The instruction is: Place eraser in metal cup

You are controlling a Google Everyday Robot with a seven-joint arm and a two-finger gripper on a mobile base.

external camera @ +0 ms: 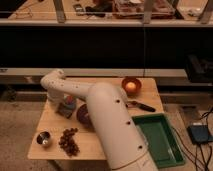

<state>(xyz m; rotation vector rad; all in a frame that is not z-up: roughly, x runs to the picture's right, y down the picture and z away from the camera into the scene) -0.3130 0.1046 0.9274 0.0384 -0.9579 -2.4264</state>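
The gripper [67,101] hangs just left of the purple bowl [82,114], directly over the eraser [64,110]; spread or pinched, I cannot tell; the arm [110,130] hides the bowl's right side; the metal cup [43,139] stands well apart, nearer and left of the bowl, beside a dark clump [69,141]; the eraser is flat, dull grey.

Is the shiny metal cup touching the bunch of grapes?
Apart. The camera view shows bare table between the metal cup and the grapes. The end effector is farther back, beside the purple bowl.
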